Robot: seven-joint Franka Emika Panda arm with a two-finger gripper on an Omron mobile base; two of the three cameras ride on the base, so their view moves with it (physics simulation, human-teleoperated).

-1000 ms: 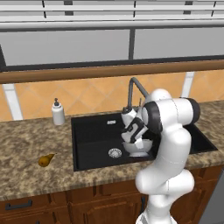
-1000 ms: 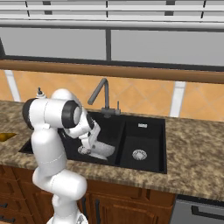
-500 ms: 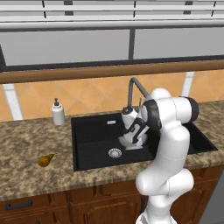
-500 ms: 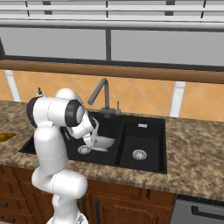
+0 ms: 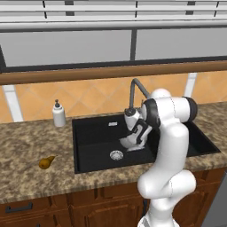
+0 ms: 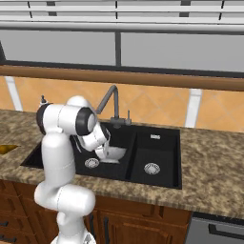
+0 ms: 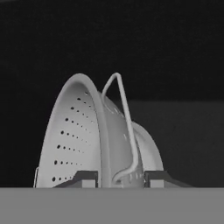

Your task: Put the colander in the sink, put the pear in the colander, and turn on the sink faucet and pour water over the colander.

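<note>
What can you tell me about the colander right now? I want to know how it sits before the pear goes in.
The colander is a light grey-white round bowl with rows of small holes, a thin wire loop handle at its rim and a low ring base. In the hand view it appears edge-on, its rim and handle between the gripper fingertips. In the base views it sits low in the wide basin of the black sink, near the round drain, under the faucet. Whether it rests on the sink floor cannot be told.

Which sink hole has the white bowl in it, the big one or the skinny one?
The big one. The colander sits in the wide basin of the sink, near that basin's drain. The skinny basin has no colander.
</note>
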